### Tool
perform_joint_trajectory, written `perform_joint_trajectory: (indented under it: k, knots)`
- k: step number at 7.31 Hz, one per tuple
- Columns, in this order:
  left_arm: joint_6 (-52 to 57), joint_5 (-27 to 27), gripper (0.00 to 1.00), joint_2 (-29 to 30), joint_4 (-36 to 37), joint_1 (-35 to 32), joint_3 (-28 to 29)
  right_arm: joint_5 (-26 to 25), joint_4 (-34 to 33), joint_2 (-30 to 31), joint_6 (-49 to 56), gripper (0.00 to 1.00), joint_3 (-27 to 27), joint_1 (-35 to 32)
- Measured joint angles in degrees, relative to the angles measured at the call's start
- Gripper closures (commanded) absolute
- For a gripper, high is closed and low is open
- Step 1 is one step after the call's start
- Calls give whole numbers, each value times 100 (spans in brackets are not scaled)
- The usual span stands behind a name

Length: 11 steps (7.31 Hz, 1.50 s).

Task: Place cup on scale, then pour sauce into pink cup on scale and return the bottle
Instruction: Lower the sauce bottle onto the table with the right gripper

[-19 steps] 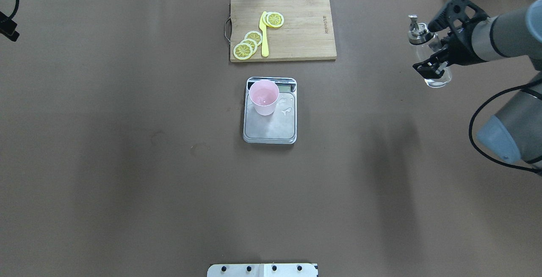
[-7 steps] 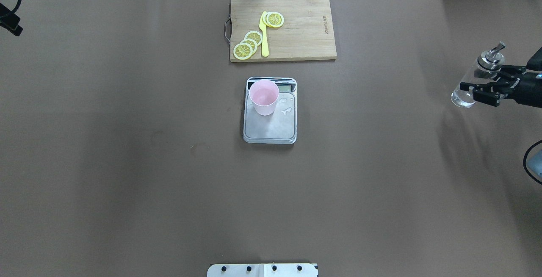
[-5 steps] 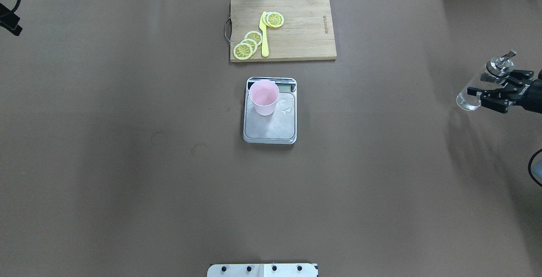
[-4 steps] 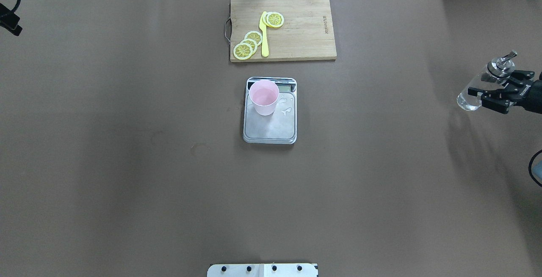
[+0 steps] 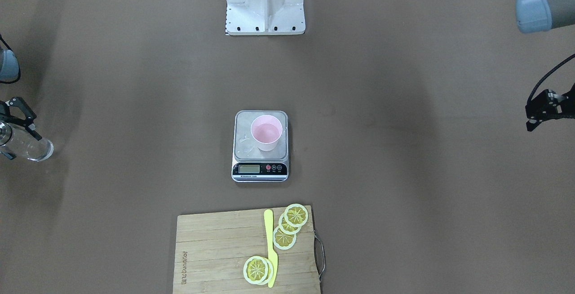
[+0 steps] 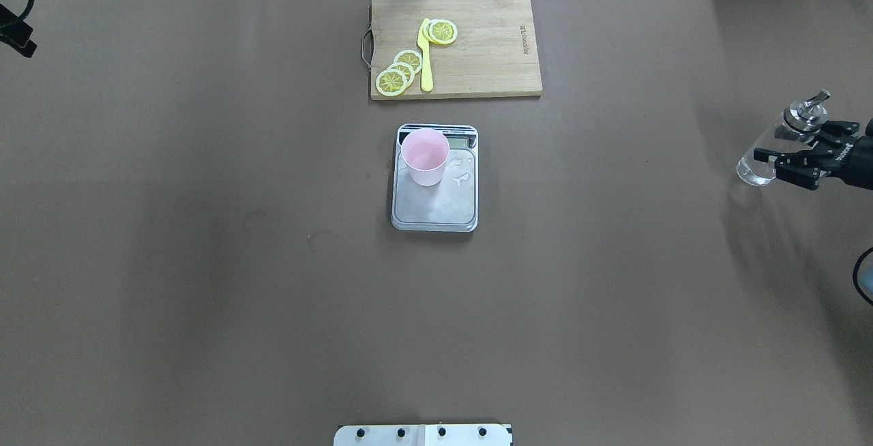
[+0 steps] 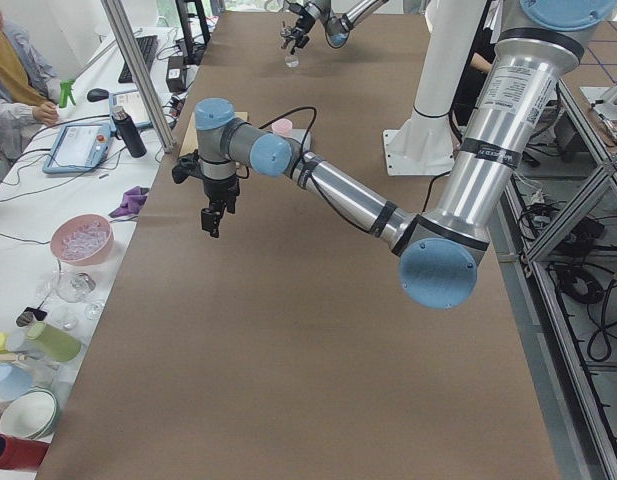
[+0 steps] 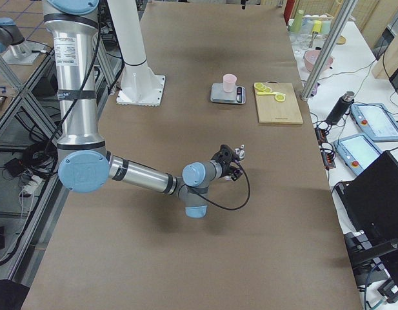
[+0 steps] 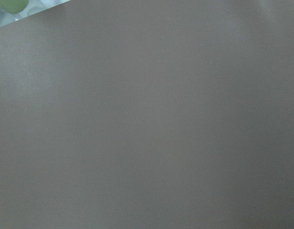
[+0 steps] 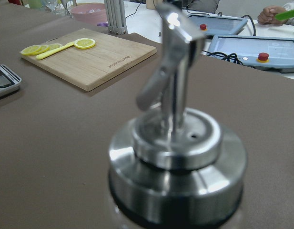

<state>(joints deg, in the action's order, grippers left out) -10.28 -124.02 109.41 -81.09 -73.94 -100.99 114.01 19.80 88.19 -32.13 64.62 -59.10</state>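
The pale pink cup (image 6: pixel 425 156) stands on the far left part of the scale's (image 6: pixel 436 209) steel plate, on the right in the front view (image 5: pixel 267 133), with clear liquid in it. Spilled drops lie on the plate beside it. My right gripper (image 6: pixel 786 151) is shut on the clear glass bottle (image 6: pixel 756 168) at the table's right edge, low over the table, tilted. A little clear sauce shows in its base. Its metal spout (image 10: pixel 175 138) fills the right wrist view. My left gripper (image 5: pixel 539 116) hangs empty at the far left; it is open.
A wooden cutting board (image 6: pixel 477 43) with lemon slices (image 6: pixel 399 71) and a yellow knife (image 6: pixel 425 57) lies behind the scale. The robot's base plate (image 6: pixel 423 434) sits at the near edge. Brown table stretches between the scale and the bottle.
My right gripper has carried the bottle from the far right back corner toward the near right edge and lowered it. In the last half second it barely moved. Cup and scale are unchanged.
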Motion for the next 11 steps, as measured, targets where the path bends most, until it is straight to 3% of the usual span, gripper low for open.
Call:
perform_joint_trajectory:
  k: [1,2,3,4,9,11]
  knots:
    - [-2,0,2,4,-2,0,0,13,-1,-3,-2,96,-20,19]
    - [-4,0,2,10,-1,1,0,22,-2,-2,-1,85,-28,34]
    - [-4,0,2,18,2,1,0,33,-1,1,1,60,-29,44]
    - [-6,0,2,23,4,-2,1,58,0,2,0,1,-31,53]
    - [-28,0,2,50,10,-1,0,466,-5,90,218,0,-22,46]
    - [-34,0,2,75,21,-2,0,515,259,490,276,0,40,31]
